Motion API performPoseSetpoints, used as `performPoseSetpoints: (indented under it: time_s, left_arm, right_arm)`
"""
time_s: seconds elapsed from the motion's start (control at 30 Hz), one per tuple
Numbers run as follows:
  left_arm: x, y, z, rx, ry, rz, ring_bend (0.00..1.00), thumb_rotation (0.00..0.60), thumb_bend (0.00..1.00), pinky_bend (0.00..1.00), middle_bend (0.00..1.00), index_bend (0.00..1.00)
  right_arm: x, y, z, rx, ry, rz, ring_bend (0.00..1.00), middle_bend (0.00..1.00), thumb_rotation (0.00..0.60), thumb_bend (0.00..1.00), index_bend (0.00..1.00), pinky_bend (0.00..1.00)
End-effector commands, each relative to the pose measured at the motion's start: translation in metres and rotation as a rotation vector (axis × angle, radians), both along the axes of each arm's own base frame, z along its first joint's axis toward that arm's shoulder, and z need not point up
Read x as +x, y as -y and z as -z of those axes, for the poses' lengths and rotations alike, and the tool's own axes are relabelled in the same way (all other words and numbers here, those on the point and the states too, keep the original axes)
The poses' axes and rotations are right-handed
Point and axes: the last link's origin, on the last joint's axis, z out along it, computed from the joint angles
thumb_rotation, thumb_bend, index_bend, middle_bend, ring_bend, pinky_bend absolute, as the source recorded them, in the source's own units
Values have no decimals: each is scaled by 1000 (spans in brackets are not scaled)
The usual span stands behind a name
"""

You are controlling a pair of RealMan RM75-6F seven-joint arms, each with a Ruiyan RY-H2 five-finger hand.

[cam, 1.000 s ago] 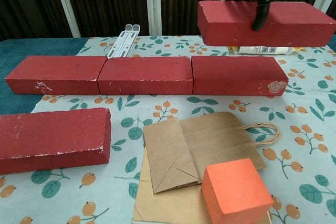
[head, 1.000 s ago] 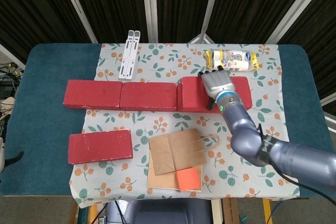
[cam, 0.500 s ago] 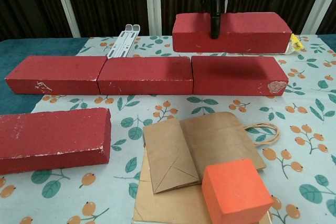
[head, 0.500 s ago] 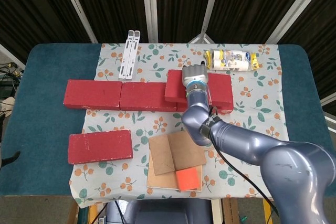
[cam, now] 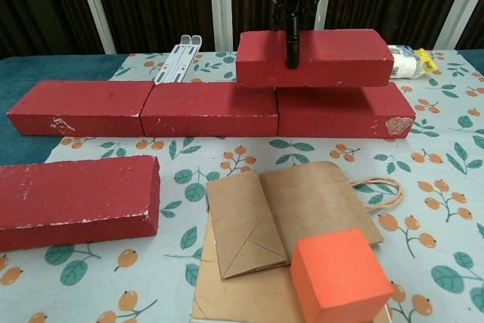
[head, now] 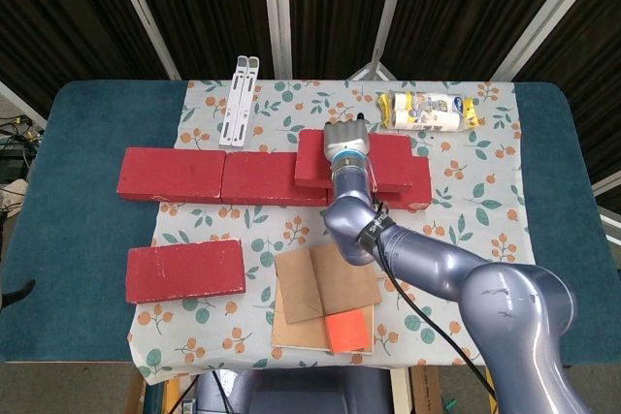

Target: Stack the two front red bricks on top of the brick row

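My right hand [head: 346, 143] grips a red brick [head: 388, 157] from above, a finger [cam: 292, 39] running down its front face. That held brick [cam: 333, 57] lies level on or just above the row of three red bricks [cam: 208, 109], across the seam between the middle brick [head: 257, 179] and the right brick [head: 415, 193]. A second loose red brick [head: 185, 270] lies flat at the front left, also visible in the chest view [cam: 76, 200]. My left hand shows only as a fingertip at the left edge of the head view.
A brown paper bag [head: 325, 283] lies flat in front of the row with an orange block [head: 348, 331] on it. Behind the row are a white folding rack [head: 241, 100] and a yellow-and-white packet [head: 430, 111]. The floral cloth [head: 456, 269] covers the table's middle.
My right hand has carried the brick leftward and down, from above the row's right end to the top of the row over the middle-right seam.
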Motion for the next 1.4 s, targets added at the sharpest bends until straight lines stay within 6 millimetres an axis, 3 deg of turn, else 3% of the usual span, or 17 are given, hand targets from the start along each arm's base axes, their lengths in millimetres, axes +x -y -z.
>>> performPoseSetpoints:
  time_s: [0.03,0.47,1.4]
  left_arm:
    - [0,0,1,-1,-4,-1,0,600,0,124,0,59]
    - [0,0,1,5,-14,-9,0,600,0,124,0,59]
    - [-7,-1,-8,35,-4,-30,0,600,0,124,0,59]
  right_arm:
    - [-2,1,5,10,-14,-3,189,261,600,61,203,0]
    - [-7,1,24,47,-17,9,189,262,600,61,203,0]
    - [14,-1,49,55,-14,4,189,261,600,61,203,0]
